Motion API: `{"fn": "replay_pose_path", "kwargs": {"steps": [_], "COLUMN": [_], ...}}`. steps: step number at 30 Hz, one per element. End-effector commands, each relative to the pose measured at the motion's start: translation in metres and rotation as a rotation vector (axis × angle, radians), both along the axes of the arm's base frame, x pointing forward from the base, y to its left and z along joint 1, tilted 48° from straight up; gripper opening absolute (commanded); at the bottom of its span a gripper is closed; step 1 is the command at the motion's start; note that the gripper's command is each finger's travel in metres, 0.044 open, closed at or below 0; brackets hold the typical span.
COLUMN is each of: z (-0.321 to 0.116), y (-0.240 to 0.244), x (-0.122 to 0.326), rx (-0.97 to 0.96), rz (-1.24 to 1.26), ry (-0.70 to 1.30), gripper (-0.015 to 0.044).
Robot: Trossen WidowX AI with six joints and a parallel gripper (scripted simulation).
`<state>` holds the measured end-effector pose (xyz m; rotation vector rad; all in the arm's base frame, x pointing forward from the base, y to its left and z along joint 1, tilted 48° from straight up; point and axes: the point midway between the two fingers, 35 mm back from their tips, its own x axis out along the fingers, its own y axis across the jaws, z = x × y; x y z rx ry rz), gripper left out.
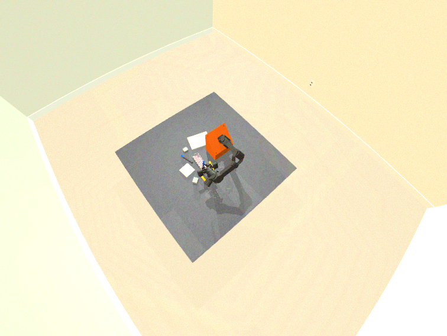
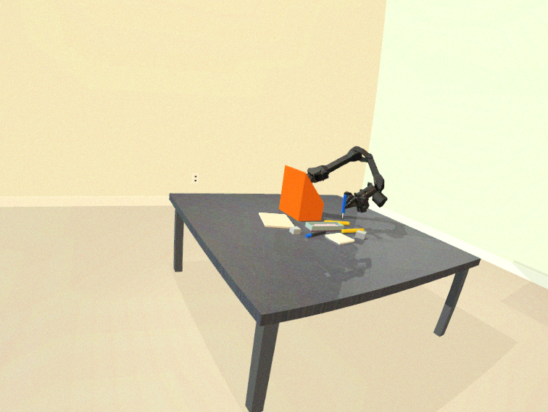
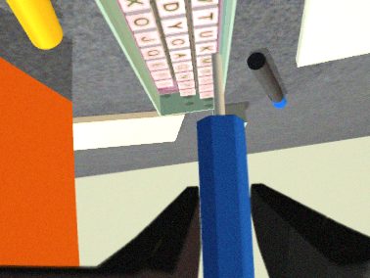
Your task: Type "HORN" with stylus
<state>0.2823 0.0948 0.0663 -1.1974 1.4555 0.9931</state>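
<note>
Keyboard [image 1: 198, 160] [image 2: 324, 226] [image 3: 222, 73] on desk [image 1: 162, 187] [image 2: 283, 265] [image 3: 122, 64], between two markers [image 1: 203, 178] [image 2: 351, 231]; notepad [image 1: 187, 170] [image 2: 339, 239] [image 3: 333, 31] beside small cube [image 1: 195, 180] [image 2: 361, 234].

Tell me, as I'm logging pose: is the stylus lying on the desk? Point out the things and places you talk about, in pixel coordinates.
No, the gripper [image 1: 204, 167] [image 2: 346, 204] [image 3: 224, 196] holds the stylus [image 1: 203, 163] [image 2: 343, 203] [image 3: 223, 162] nearly upright above the desk [image 1: 162, 162] [image 2: 248, 257] [image 3: 98, 73].

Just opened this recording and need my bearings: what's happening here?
The robot's pincer is shut on a blue stylus, held nearly upright, its pale tip pointing down. The tip is above the desk, near the lettered keyboard. It does not appear to be pressing any key at this moment.
</note>
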Motion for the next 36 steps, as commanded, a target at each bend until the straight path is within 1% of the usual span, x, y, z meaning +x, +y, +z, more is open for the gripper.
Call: {"fn": "replay_pose_path", "kwargs": {"steps": [1,7,14,30,33,36], "z": [0.0,-0.003,-0.023,-0.024,-0.023,-0.023], "y": [-0.007,-0.005,0.018,0.018,0.019,0.02], "x": [0.006,0.006,0.006,0.006,0.008,0.01], "rx": [-0.009,-0.009,-0.008,-0.008,-0.008,-0.008], "rz": [0.083,0.088,0.088,0.088,0.088,0.088], "ry": [0.026,0.027,0.028,0.028,0.028,0.028], "gripper": [0.0,0.0,0.0,0.0,0.0079,0.0081]}}
